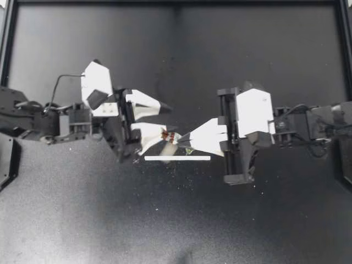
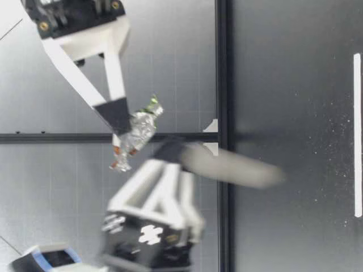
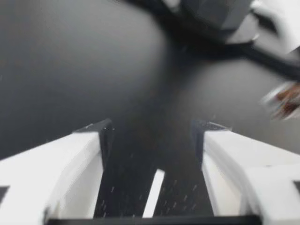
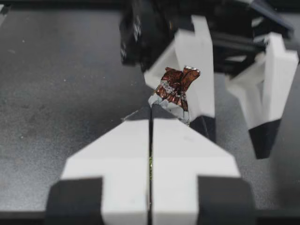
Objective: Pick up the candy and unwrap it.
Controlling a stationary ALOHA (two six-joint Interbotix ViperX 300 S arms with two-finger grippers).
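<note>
right gripper (image 1: 186,138), fingers clenched on the empty foil candy (image 1: 171,137) wrapper, holds it in the air over the middle of the dark table (image 1: 82,220). left gripper (image 1: 169,122), fingers spread and empty, sits just left of the wrapper, which is outside its gap. a white strip (image 1: 177,158) lies on the table beneath them.

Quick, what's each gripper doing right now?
Left gripper: open, nothing between its fingers.
Right gripper: shut on the empty wrapper.
</note>
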